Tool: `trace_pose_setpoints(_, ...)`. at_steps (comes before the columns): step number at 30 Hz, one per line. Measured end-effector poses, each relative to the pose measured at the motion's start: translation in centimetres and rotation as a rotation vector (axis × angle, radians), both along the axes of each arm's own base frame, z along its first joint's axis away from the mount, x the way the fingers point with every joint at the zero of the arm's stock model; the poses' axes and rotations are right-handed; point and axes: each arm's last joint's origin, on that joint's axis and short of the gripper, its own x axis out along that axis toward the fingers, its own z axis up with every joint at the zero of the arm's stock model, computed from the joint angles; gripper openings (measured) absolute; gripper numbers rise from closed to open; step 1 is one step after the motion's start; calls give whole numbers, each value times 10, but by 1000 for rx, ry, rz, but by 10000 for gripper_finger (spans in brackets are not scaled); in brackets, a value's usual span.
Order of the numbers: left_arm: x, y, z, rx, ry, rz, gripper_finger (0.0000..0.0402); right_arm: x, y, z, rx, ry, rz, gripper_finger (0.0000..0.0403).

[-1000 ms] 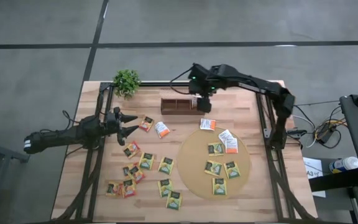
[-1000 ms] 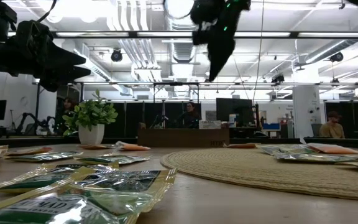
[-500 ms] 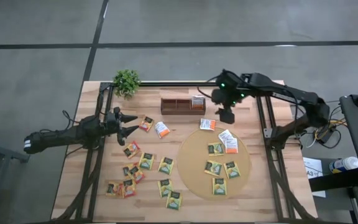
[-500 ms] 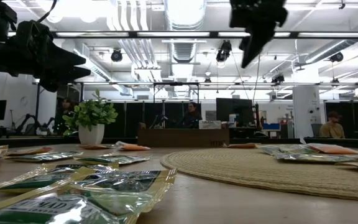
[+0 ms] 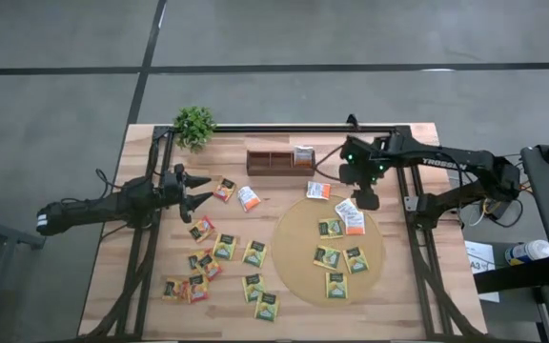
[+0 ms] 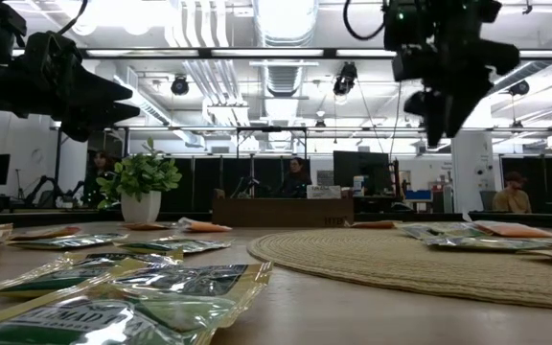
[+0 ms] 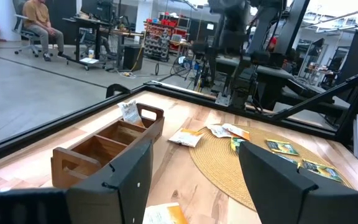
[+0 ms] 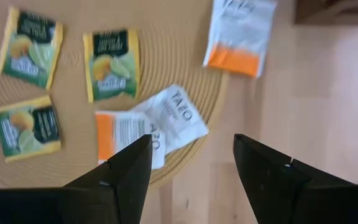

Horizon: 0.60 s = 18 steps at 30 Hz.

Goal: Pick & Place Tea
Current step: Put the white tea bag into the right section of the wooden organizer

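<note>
Tea sachets lie flat across the table: several green ones [image 5: 327, 257] on the round tan mat [image 5: 298, 276], two overlapping white-and-orange ones [image 8: 148, 134] at the mat's far right rim, and more [image 5: 225, 247] on the wood to the left. One sachet [image 5: 302, 155] stands in the right slot of the wooden tray [image 5: 270, 161]. My right gripper [image 5: 368, 200] hangs open, pointing down, above the white-and-orange pair with nothing between its fingers [image 8: 126, 171]. My left gripper [image 5: 206, 189] waits open and level at the table's left.
A potted plant [image 5: 195, 125] stands at the far left corner. Another white-and-orange sachet [image 5: 318, 191] lies between the tray and the mat. Black frame rails [image 5: 408, 181] run along the table's left, right and far sides.
My right gripper has swung from above the tray's right slot toward the table's right and near edges and come down, tipping steeper, until it is over the mat's far right rim. A sachet now shows in the slot it left.
</note>
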Motion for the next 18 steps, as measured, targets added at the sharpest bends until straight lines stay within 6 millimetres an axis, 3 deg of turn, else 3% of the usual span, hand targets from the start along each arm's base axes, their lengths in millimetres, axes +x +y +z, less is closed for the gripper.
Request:
trace_pose_setpoints(8, 0, 0, 0, 0, 0, 0, 233, -2, 11, -22, 9, 38, 62, 221)
trace_pose_setpoints(18, 0, 0, 0, 0, 1, 0, 233, 9, 21, -51, 17, 72, 126, 221)
